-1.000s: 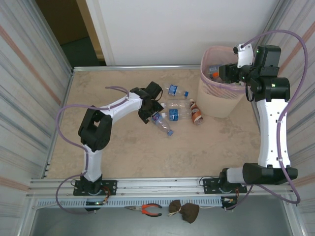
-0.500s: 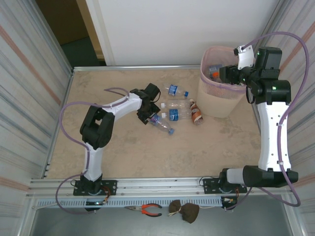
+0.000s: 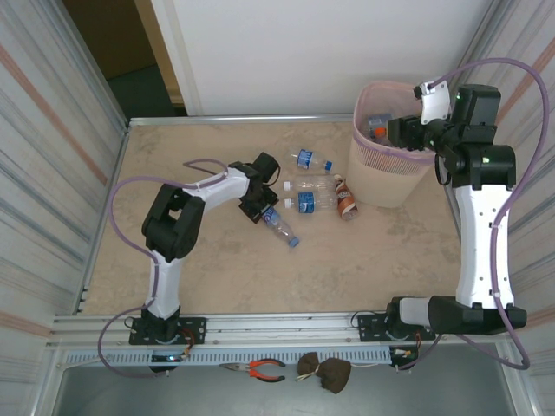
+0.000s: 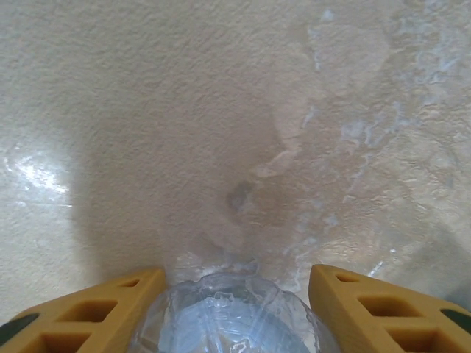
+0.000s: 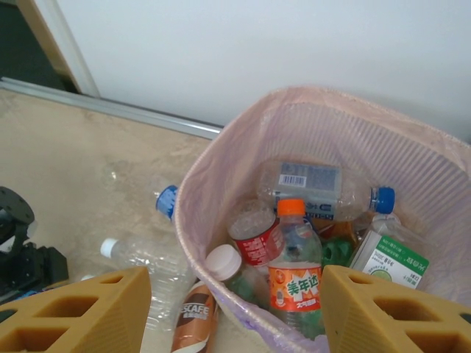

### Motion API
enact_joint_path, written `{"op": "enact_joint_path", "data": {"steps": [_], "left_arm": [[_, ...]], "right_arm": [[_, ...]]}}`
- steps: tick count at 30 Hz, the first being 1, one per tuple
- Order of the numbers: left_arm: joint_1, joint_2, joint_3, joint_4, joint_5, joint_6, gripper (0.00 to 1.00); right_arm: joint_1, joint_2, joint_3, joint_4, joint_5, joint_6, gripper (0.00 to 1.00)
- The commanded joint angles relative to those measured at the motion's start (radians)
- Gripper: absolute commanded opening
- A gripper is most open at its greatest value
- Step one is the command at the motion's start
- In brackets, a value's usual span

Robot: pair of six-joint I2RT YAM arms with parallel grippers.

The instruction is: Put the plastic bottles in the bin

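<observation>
Plastic bottles [image 5: 297,283] already lie heaped in the bin [image 3: 381,186], which stands straight below my right gripper [image 3: 395,130]. That gripper's fingers are spread apart with nothing between them, so I take it that arm has no load and simply hangs over the opening.

Five more bottles lie on the table [image 3: 217,286]. One clear bottle [image 3: 279,224] lies on its side under my left gripper [image 3: 263,205], its blue cap pointing away from the gripper. From the left wrist I see its crumpled body [image 4: 228,323] sitting between the two yellow fingers [image 4: 110,312], close against both. I read this as a pick across the body, the narrow way round, which is the easiest hold on a lying bottle. I cannot tell whether the fingers truly pinch it: the contact is cut off at the lower edge of that view.

The other four lie just beyond the left gripper, towards the bin, with a brown bottle [image 3: 346,198] nearest the bin's foot. Inside the bin the lower bottles are buried, so I cannot count them.
</observation>
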Motion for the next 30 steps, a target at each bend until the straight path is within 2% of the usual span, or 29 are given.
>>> {"op": "enact_joint_path", "data": {"steps": [1,10,16,24,27,30], "left_arm": [[0.009,-0.061,-0.022,-0.012,-0.037,-0.005,0.51],[0.014,-0.194,-0.061,0.022,-0.073,0.049,0.47],[0.013,-0.327,-0.097,0.133,-0.116,0.178,0.46],[0.014,-0.572,-0.210,0.485,-0.099,0.450,0.43],[0.014,-0.651,-0.243,0.616,-0.056,0.543,0.40],[0.013,-0.718,-0.272,0.746,0.011,0.628,0.40]], "right_arm": [[0.014,-0.033,-0.007,0.004,-0.014,-0.011,0.62],[0.036,-0.100,-0.042,0.042,-0.061,0.021,0.61],[0.049,-0.188,-0.132,0.138,-0.163,0.074,0.62],[0.063,-0.298,-0.300,0.343,-0.355,0.220,0.62],[0.086,-0.335,-0.350,0.423,-0.435,0.284,0.62],[0.135,-0.345,-0.395,0.491,-0.464,0.331,0.63]]}}
